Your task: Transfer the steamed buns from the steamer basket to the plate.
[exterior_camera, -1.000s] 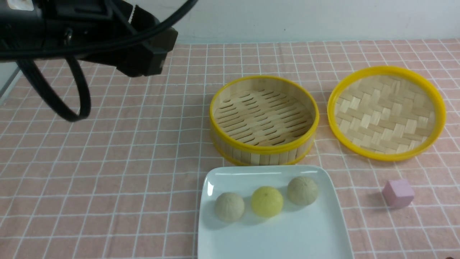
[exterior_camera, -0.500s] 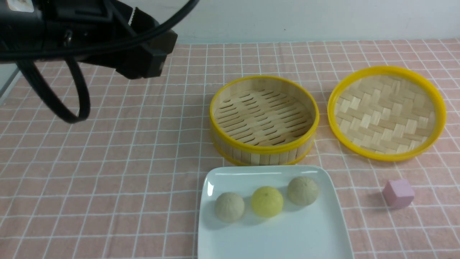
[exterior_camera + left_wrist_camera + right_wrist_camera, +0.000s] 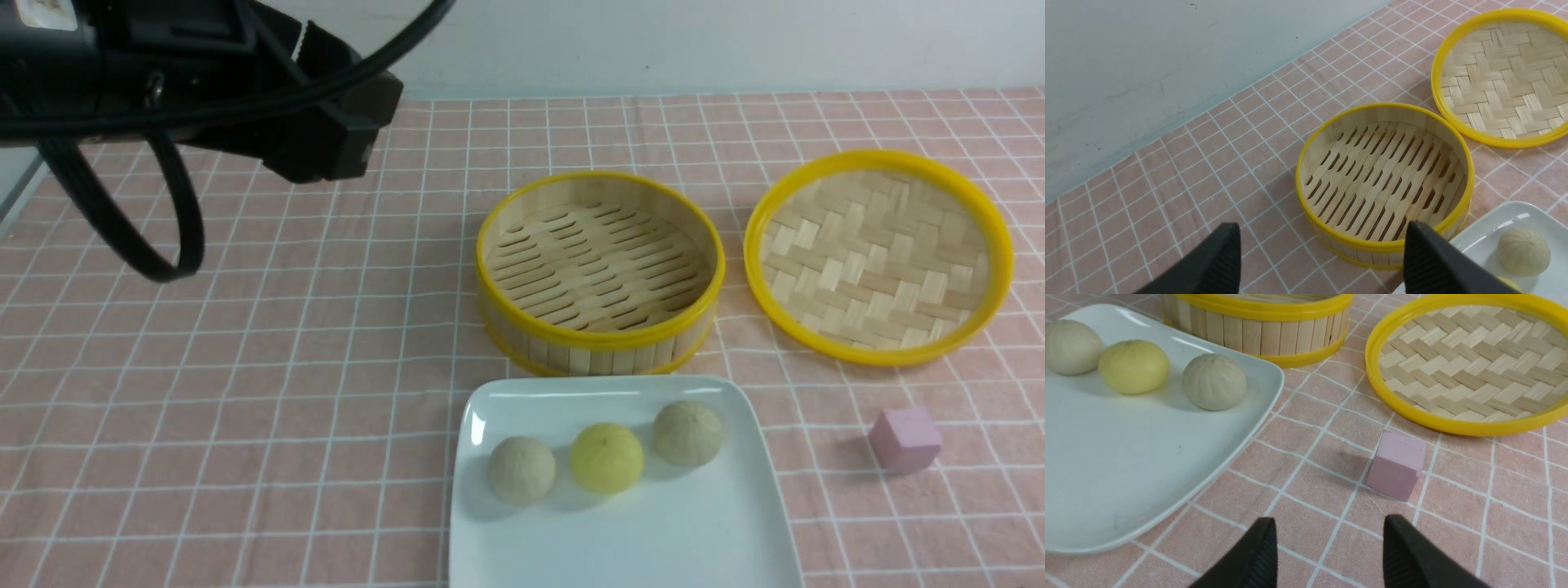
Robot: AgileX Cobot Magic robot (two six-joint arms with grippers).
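The plate (image 3: pixel 620 539), glossy white and square with rounded corners, lies on the near side of the steamer basket (image 3: pixel 600 353), its far edge just short of the basket's slat wall. All three steamed buns sit on it in a loose row: a beige-grey bun (image 3: pixel 522 469) nearest, a yellow bun (image 3: pixel 606 456) touching or almost touching it, and a second beige-grey bun (image 3: pixel 687 433) closest to the basket.

A small pink cube (image 3: pixel 904 438) rests on the checked pink tablecloth (image 3: pixel 245 367), nearer than the basket and to its right. The right gripper (image 3: pixel 1329 522) hangs low over the cloth on that same near-right side, fingers spread with nothing between them and the cube just ahead of them.

The basket stands upright, its slatted floor bare. Just right of it, close but apart, lies a shallow yellow-rimmed woven tray (image 3: pixel 878 353).

The left arm (image 3: pixel 163 82) is raised well left of the basket. The left gripper (image 3: pixel 1321 228) points towards it with fingers wide apart, gripping nothing. A pale wall (image 3: pixel 694 41) rises beyond the basket.
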